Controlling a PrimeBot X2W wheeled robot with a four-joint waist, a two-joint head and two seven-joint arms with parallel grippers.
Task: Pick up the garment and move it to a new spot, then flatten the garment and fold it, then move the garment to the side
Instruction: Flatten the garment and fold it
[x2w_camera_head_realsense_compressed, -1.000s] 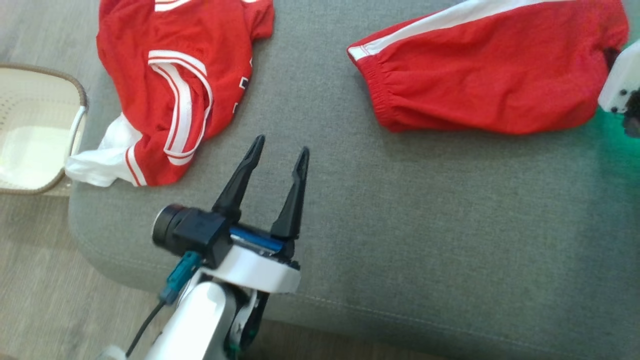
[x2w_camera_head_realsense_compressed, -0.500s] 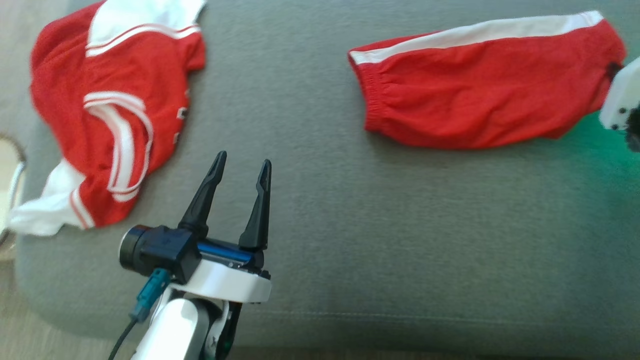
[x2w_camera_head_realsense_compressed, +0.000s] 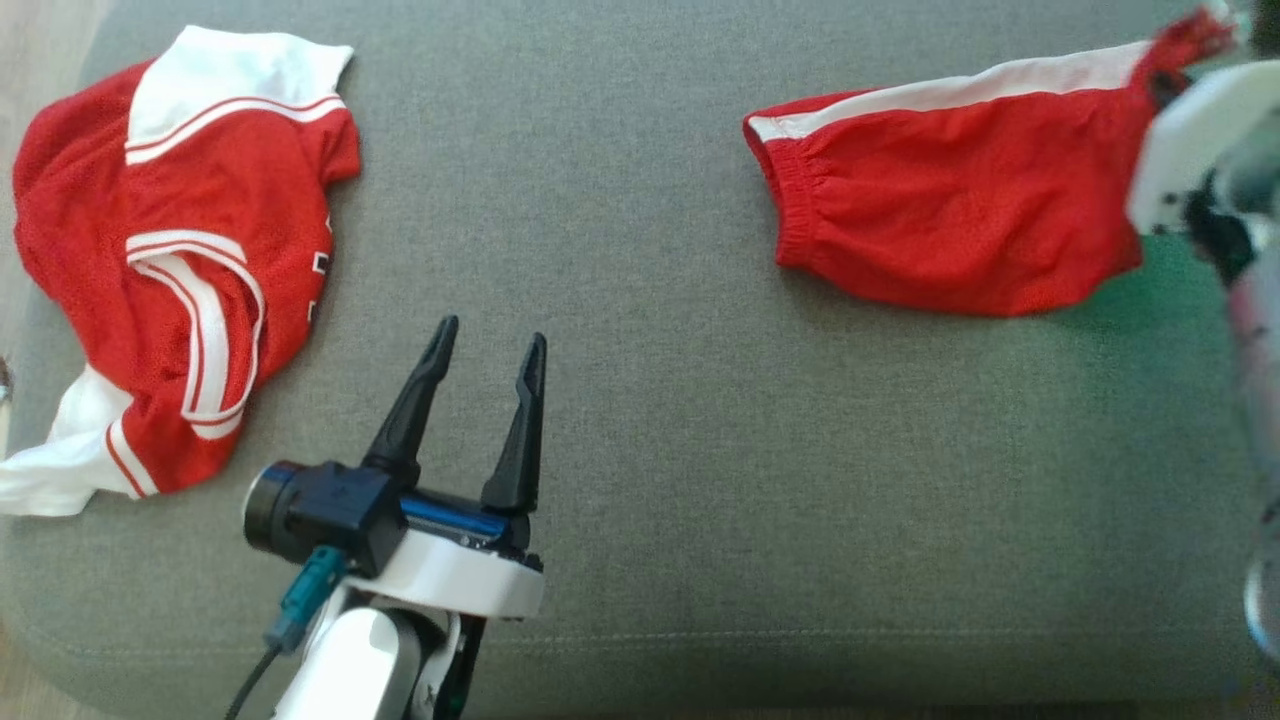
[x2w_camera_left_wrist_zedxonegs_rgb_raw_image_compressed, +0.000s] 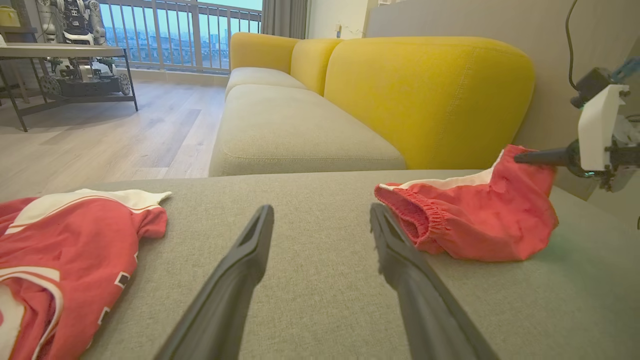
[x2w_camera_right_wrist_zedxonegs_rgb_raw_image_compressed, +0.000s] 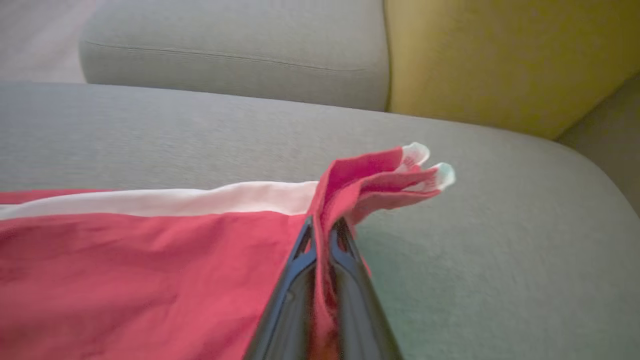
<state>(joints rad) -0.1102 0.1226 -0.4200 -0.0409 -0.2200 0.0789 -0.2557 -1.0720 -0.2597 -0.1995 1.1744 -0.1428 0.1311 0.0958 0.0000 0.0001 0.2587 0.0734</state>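
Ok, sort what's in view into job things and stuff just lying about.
Job:
- shorts, one corner pinched and raised by the right gripper
- left gripper, open, above the cushion
- cushion, the work surface

Lying about:
- jersey, crumpled, untouched
- yellow sofa
- table across the floor

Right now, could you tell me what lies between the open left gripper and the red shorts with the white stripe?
In the head view, bare grey fabric cushion runs from the left gripper to the red white-striped shorts; nothing lies on it.
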